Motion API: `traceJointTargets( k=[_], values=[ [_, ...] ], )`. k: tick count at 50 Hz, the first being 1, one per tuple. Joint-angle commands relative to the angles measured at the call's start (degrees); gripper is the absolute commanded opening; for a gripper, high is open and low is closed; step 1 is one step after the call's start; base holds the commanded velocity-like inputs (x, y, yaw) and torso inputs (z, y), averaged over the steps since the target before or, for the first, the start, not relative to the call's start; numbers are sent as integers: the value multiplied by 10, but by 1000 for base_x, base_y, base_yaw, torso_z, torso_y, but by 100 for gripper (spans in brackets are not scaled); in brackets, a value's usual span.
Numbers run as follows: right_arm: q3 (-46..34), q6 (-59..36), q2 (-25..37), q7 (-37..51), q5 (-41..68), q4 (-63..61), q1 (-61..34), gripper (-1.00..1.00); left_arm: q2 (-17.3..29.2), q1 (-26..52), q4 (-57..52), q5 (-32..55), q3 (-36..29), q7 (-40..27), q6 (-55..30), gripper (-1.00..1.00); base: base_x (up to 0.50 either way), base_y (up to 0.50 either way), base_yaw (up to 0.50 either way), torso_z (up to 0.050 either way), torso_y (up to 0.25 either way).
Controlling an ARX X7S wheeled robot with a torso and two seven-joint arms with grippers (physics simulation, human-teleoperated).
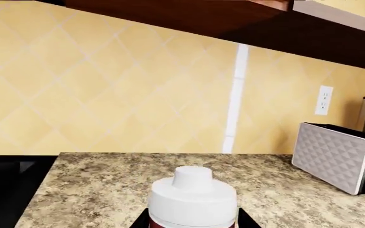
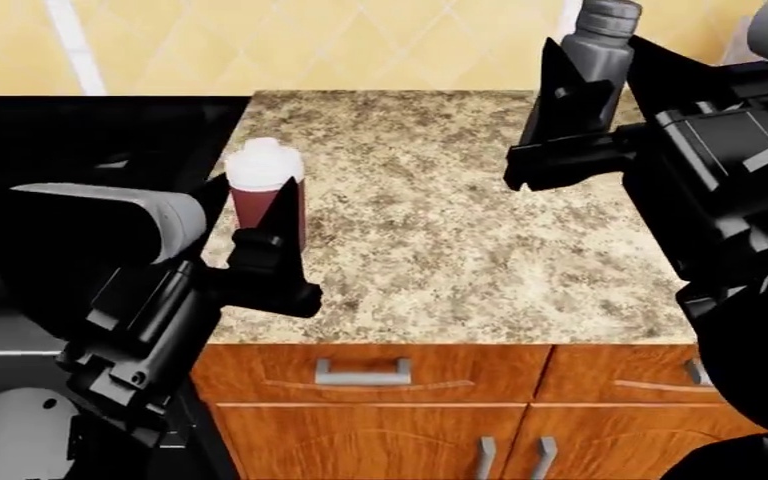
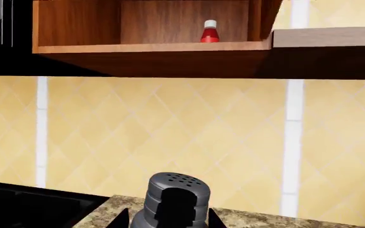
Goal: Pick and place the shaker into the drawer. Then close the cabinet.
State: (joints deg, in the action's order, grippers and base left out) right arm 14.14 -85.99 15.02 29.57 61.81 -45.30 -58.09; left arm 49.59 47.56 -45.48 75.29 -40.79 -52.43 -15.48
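holding the shaker point(image 2: 603, 45) at the far right of the counter point(image 2: 451, 230), the right gripper point(image 2: 574, 110) had its dark fingers closed against the grey body, and the right wrist view showed the perforated cap point(image 3: 177, 183) standing up between them; it looked lifted clear of the stone, though the base was hidden, so i could not be sure. the upright hold probably served to keep it steady for carrying to the drawer. the left gripper point(image 2: 267, 250) sat at the near left, its fingers closed on a maroon bottle with a white cap point(image 2: 265, 190), holding it. below the counter edge the cabinet point(image 2: 371, 375) showed only shut fronts with silver handles, so no open drawer was in view, and the placing and closing seemed not yet done.
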Motion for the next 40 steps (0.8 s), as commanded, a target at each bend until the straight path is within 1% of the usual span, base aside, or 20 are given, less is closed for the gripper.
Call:
traceJointTargets(
  k=[1,15,40],
  values=[
    [13,10,10,34,41,-7,40,-100,1,-36,-13,-11,-7,-1,16,-100,-23,-500,0,0,0],
    [16,23,20,51,51,0,54,-100,-4,-51,-9,-18,-9,7,26,-100,-25,-500,0,0,0],
    [-12,53,28,66,67,9,66,-100,-10,-64,0,-25,-13,20,33,-100,-42,-500,0,1,0]
  ],
)
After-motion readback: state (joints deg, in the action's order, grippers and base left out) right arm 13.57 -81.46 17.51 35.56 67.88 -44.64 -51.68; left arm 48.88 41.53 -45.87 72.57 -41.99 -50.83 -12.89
